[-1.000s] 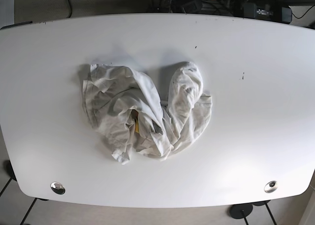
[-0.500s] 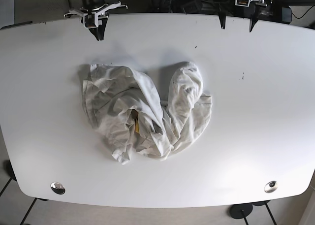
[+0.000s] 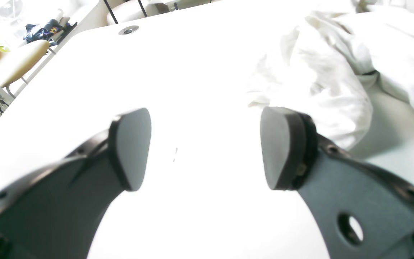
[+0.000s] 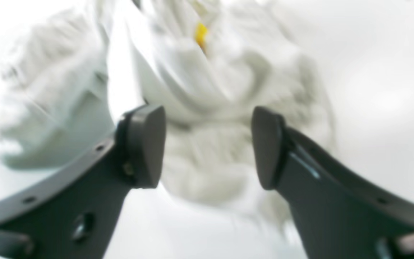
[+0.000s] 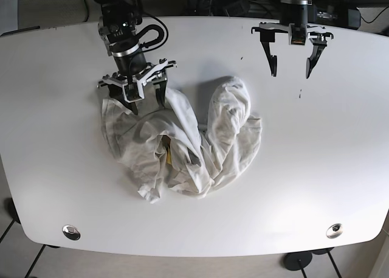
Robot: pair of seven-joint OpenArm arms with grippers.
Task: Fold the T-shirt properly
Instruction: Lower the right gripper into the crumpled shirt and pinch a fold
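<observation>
A crumpled white T-shirt (image 5: 182,138) lies in a heap in the middle of the white table (image 5: 316,168), with a small yellow tag (image 5: 169,158) showing in its folds. My right gripper (image 5: 146,103) is open, with its fingertips above the heap's far left part. In the right wrist view the right gripper (image 4: 207,147) straddles blurred cloth (image 4: 207,90), with the tag (image 4: 200,34) ahead beyond its fingertips. My left gripper (image 5: 290,71) is open and empty over bare table, beyond the heap's far right. In the left wrist view the left gripper (image 3: 205,147) has the shirt (image 3: 336,72) ahead to its right.
Two metal grommets (image 5: 71,232) (image 5: 334,230) sit near the table's front edge; one also shows in the left wrist view (image 3: 128,30). A small dark mark (image 5: 299,94) is on the table at the right. Cables and equipment lie behind the far edge.
Both arms have come in from the far edge toward the shirt. The right gripper has risen and moved over the heap's far left part. The shirt has not moved.
</observation>
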